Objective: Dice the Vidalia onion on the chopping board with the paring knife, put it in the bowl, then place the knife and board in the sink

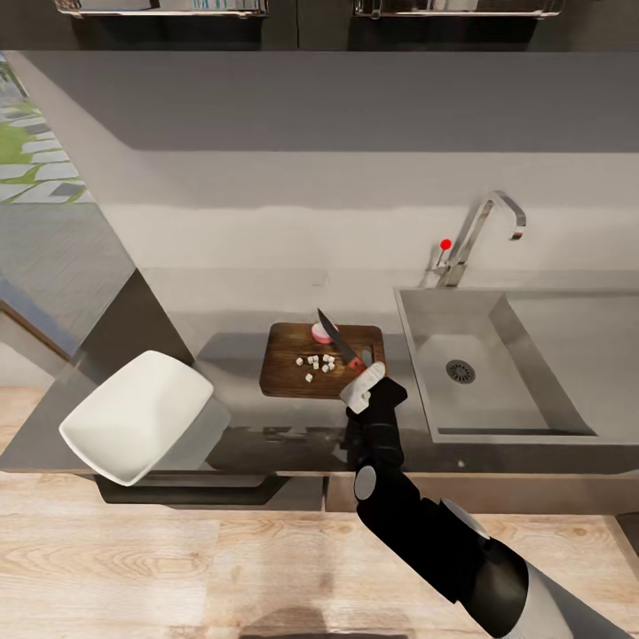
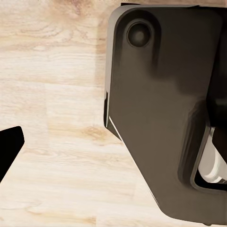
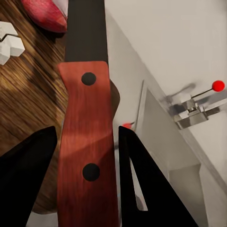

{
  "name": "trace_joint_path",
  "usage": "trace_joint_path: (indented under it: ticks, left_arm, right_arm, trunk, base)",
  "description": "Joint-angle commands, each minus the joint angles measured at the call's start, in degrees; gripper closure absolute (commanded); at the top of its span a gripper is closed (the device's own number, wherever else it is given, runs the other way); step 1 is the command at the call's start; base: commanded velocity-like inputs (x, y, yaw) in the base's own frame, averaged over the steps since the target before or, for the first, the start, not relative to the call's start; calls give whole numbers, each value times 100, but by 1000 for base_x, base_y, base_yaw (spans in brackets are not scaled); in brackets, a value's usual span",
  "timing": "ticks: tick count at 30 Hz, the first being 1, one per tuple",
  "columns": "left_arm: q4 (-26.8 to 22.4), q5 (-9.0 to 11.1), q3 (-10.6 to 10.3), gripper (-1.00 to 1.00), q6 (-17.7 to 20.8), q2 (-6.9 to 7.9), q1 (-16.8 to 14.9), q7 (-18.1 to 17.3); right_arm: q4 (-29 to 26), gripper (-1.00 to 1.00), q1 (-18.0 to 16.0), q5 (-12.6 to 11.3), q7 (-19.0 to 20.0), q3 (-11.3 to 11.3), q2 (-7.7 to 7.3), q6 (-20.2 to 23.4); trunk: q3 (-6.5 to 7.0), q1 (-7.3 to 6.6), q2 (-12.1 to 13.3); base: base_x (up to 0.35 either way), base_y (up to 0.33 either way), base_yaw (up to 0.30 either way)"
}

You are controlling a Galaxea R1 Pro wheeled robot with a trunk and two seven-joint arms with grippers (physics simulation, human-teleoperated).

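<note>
The dark brown chopping board (image 1: 293, 359) lies on the grey countertop (image 1: 231, 311), just left of the sink (image 1: 568, 355). Small white onion dice (image 1: 318, 362) lie on the board, and a pink onion piece (image 1: 319, 333) sits at its far edge. My right gripper (image 1: 359, 371) is shut on the paring knife's reddish-brown handle (image 3: 87, 156), one dark finger (image 3: 142, 184) on each side. The dark blade (image 1: 330, 330) points away over the board. The white bowl (image 1: 138, 415) sits at the counter's left front end. One dark fingertip (image 2: 9, 146) of my left gripper hangs over the floor.
The steel basin has a round drain (image 1: 460, 371) and a chrome tap (image 1: 479, 231) with a red knob (image 1: 445, 244) behind it. Wall cabinets hang above. Wooden floor (image 1: 160, 568) runs in front of the counter. My own dark base (image 2: 165, 109) shows beside the left gripper.
</note>
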Motion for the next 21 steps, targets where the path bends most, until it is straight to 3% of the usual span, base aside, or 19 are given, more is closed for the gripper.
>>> trace_joint_path:
  ticks: [1, 21]
  left_arm:
    - [-8, 26, 5, -100, -6, -1, 3, -9]
    - [-10, 26, 5, -100, -6, -1, 3, -9]
  right_arm:
    - [1, 100, -9, -14, -34, 18, -4, 28]
    - [7, 100, -9, -31, -25, 21, 3, 51]
  trunk:
    - [-9, 3, -9]
    - [-186, 3, -9]
  base:
    - [2, 0, 0]
    - [19, 0, 0]
